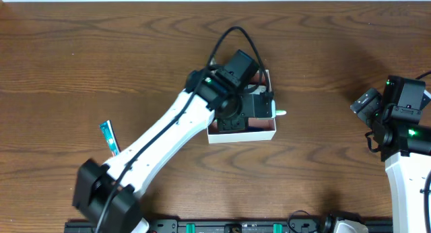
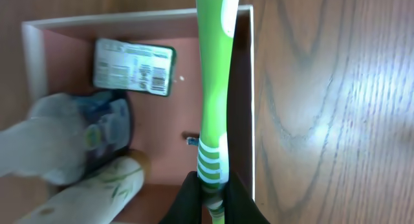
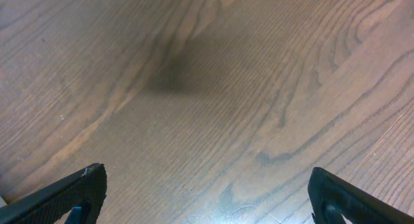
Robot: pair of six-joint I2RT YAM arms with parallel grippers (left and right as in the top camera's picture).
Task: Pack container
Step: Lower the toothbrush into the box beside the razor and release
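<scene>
The container (image 1: 242,135), a shallow white-walled box with a reddish-brown inside (image 2: 162,114), sits mid-table. My left gripper (image 2: 212,193) is shut on the handle of a green and white toothbrush (image 2: 213,88). It holds the toothbrush over the container, pointing across its right wall. The toothbrush's tip (image 1: 279,112) sticks out past the container's right wall in the overhead view. Inside the container lie a green-and-white packet (image 2: 134,67), a dark blue and white pack (image 2: 97,133) and a pale tube (image 2: 97,191). My right gripper (image 3: 207,198) is open and empty over bare wood at the right.
A small blue-and-white stick-shaped item (image 1: 110,138) lies on the table at the left, beside the left arm. The right arm (image 1: 401,118) stands at the table's right edge. The arm mounts run along the front edge.
</scene>
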